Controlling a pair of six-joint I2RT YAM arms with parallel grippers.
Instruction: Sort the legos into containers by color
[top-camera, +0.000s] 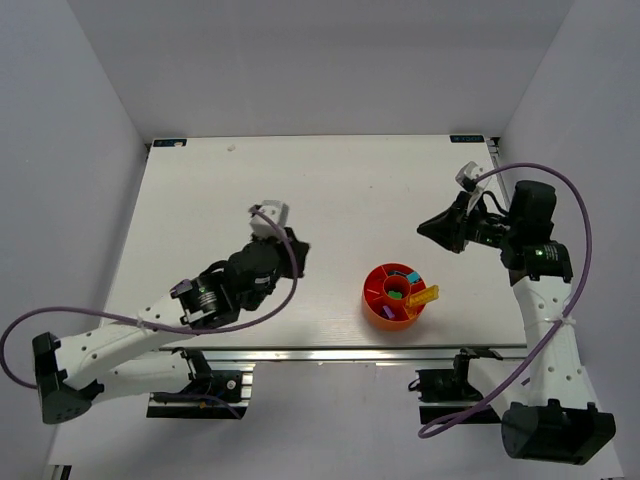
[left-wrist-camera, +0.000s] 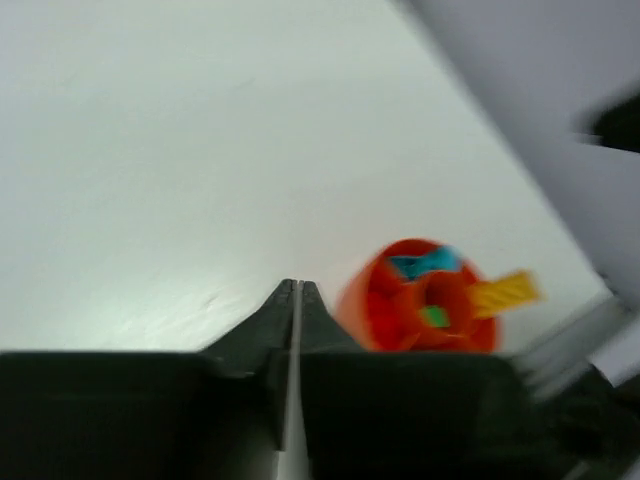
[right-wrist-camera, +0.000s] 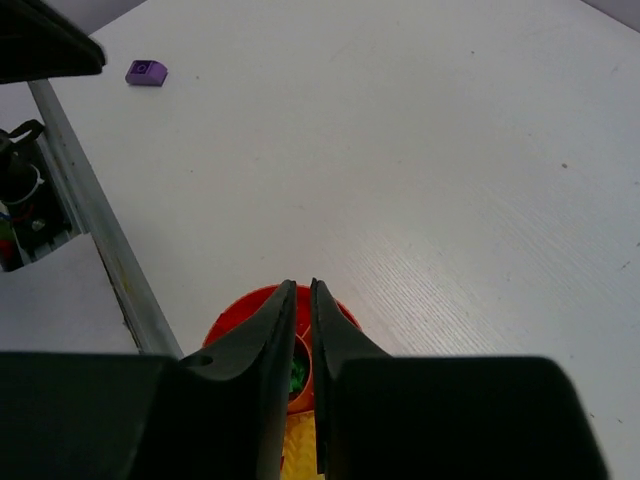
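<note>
left gripper (left-wrist-camera: 296, 292) sits mid-table, left of the tray, fingers squeezed flat together with nothing in them. its wrist view is blurry.

one purple lego (right-wrist-camera: 146, 72) is loose on the table (top-camera: 200, 190) close to the near edge rail (right-wrist-camera: 95, 225), well apart from the tray. can't find it in the top view.

the tray (top-camera: 367, 292) is near the near edge, right of centre. a cyan lego (top-camera: 409, 274) is in a far wedge, a green lego (top-camera: 396, 295) about the middle, and a yellow lego (top-camera: 424, 296) pokes out over the right rim.

right gripper (right-wrist-camera: 303, 290) hangs far-right of the tray, fingers pinched to a thin slit, gripping nothing.
</note>
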